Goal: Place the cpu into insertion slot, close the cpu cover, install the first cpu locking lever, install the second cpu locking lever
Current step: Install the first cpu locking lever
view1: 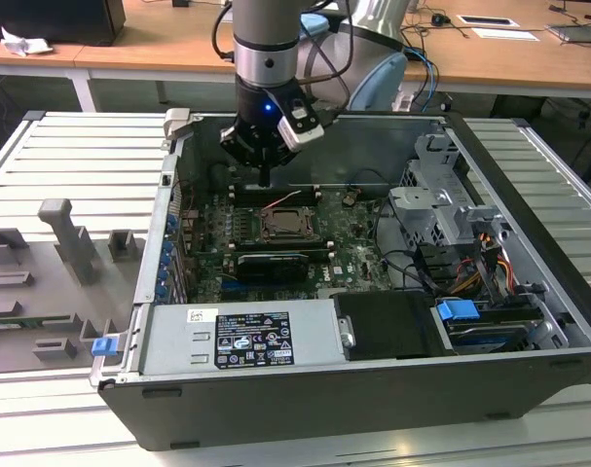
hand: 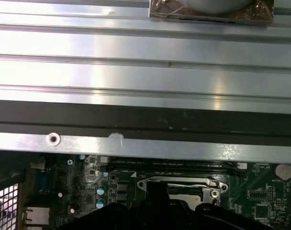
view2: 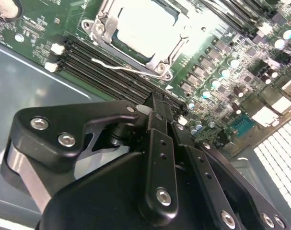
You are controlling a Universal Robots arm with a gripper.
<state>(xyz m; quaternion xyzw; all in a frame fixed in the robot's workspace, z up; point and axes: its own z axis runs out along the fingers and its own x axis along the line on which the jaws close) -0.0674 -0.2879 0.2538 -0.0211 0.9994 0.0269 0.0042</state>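
Ribbed metal counter [view1: 71,156] carries an open computer case [view1: 373,389]. End effector [view1: 265,180] clenched, empty, over memory slots [view2: 83,55] just beside insertion slot [view1: 281,226]. Cpu [view2: 145,26] seated inside, framed by cpu cover [view2: 99,28].

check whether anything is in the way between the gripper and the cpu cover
Nothing visible does. The gripper hangs over the black memory slots, right beside the cpu cover. Between them lie just those low slots and a thin wire lever along the cover's edge.

cpu [view2: 143,24] cut by picture edge, insertion slot [hand: 186,190] half hidden behind end effector [hand: 157,194]
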